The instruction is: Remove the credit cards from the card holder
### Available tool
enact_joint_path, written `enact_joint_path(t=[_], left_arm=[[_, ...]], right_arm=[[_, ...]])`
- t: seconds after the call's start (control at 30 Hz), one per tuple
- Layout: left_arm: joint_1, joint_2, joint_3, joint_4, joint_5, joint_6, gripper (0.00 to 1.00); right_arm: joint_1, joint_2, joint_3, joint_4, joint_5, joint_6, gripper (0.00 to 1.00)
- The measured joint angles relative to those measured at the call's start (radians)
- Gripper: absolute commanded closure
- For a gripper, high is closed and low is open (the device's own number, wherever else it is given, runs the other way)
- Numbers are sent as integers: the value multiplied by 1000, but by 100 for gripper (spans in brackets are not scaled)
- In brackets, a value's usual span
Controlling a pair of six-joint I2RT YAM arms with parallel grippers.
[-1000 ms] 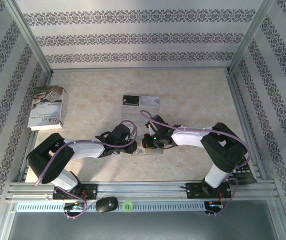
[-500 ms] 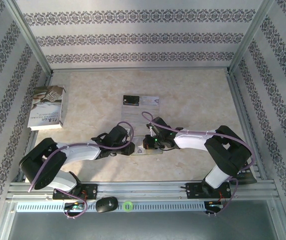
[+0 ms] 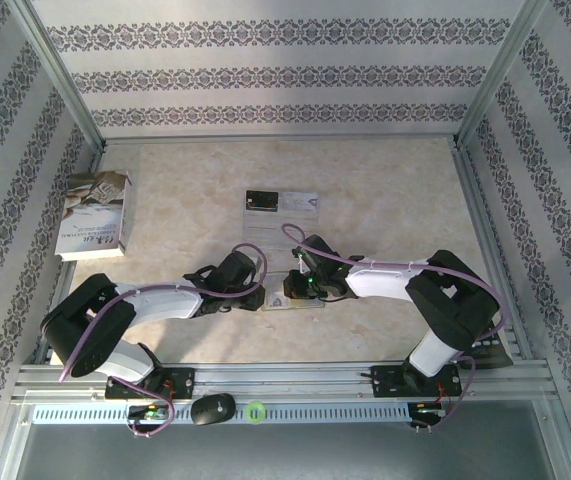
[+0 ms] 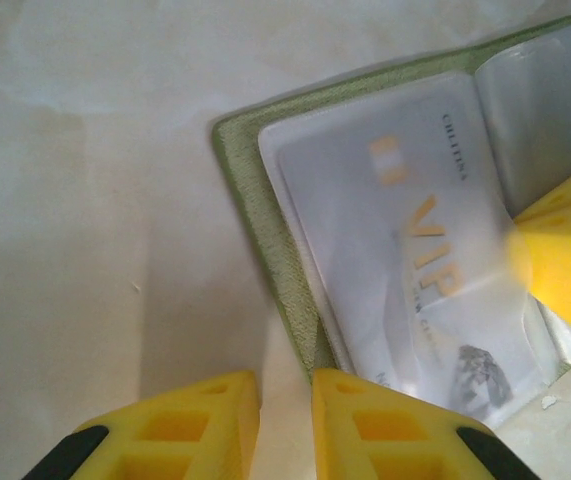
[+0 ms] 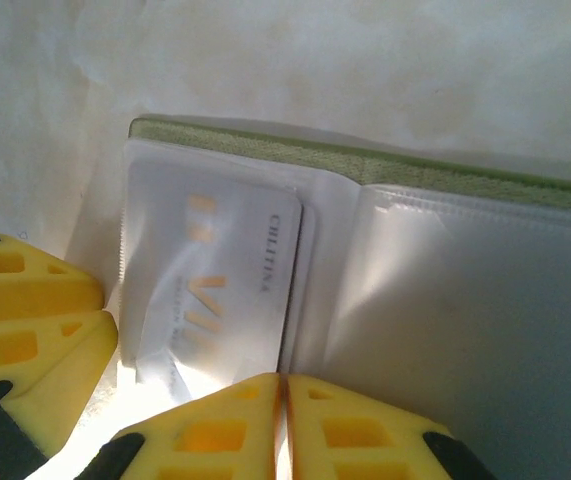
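Observation:
The card holder (image 4: 265,230) lies open on the table, yellow-green at its rim, with clear pockets inside. A silvery-white credit card (image 4: 405,250) printed "VIP" sits in its left pocket (image 5: 215,280). My left gripper (image 4: 285,385) is at the holder's near edge, slightly open, its right finger on the green rim and bare table in the gap. My right gripper (image 5: 283,385) hovers over the pocket seam beside the card, its fingers almost touching. From above, both grippers meet at the holder (image 3: 301,299). A black credit card (image 3: 260,202) lies farther back on the table.
A pale printed rectangle (image 3: 301,203) lies beside the black card. A white-grey book (image 3: 93,215) rests at the far left. Metal frame rails (image 3: 265,380) and patterned walls enclose the table. The right gripper's yellow finger (image 4: 565,265) juts into the left wrist view.
The left arm has shifted slightly left and its fingers have parted a little. The right gripper has stayed in place over the holder. The cards on the table have not moved.

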Motion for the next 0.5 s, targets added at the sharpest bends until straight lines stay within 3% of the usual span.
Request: enact_joint_path(t=[0.5], left_arm=[[0,3,1,0,2,0,77]], right_arm=[[-1,9,-12,58,-34,52,80]])
